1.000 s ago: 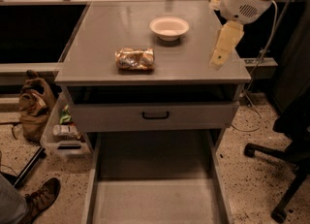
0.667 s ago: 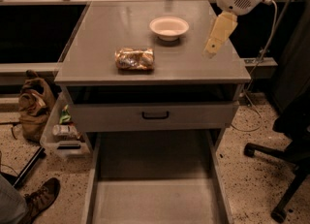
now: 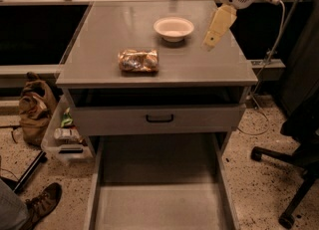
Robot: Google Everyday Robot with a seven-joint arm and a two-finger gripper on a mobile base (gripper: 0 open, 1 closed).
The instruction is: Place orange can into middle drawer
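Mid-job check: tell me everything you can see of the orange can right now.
The orange can lies on its side on the cabinet top, long axis running left to right, near the front edge and a little left of centre. Its sides look like shiny, mottled gold-brown metal. Only the cabinet top touches it. The white bowl sits apart behind it, and the gripper hangs in the air off to its right, clear of it.

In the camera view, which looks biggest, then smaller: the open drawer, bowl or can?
1. middle drawer
2. white bowl and orange can look alike; the bowl sits farther back, so unsure.
The gripper hangs right of the bowl.
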